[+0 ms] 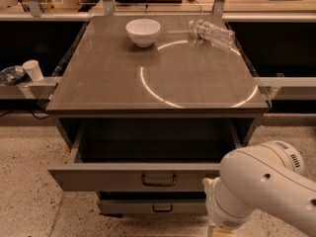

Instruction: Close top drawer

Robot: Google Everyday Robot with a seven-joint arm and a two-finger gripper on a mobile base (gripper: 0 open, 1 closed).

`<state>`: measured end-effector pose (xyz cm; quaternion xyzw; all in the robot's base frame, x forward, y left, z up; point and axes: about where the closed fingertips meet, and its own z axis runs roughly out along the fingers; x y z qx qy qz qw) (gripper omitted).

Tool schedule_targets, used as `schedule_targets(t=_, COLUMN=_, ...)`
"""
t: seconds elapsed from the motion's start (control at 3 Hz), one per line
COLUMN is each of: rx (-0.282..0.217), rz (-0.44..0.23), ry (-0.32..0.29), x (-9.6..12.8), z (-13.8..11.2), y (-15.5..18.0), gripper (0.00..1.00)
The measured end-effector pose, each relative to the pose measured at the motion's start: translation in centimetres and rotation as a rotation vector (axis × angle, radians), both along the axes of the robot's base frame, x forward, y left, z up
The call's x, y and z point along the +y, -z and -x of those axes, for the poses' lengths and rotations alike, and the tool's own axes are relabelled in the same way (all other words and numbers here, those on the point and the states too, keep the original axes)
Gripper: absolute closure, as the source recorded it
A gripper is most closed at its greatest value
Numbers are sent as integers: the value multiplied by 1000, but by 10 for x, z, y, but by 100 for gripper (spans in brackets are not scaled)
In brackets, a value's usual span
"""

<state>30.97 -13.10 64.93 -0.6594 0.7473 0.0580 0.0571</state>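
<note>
Camera view is showing the top drawer point(98, 177) standing pulled out beneath the grey cabinet top point(108, 78), its dark bar handle point(158, 180) facing forward. The white robot arm point(261, 186) is filling the lower right corner. The gripper point(216, 229) is peeking out as a tan sliver under it, near the drawer front's right end; it is spread wide. A white bowl point(143, 31) and a toppled plastic bottle point(213, 32) are sitting on the top.
</note>
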Motion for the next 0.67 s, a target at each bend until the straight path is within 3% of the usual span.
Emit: schedule_targets(t=0.67, rx=-124, rz=-176, ry=-46, x=4, z=-30, y=9, gripper=50)
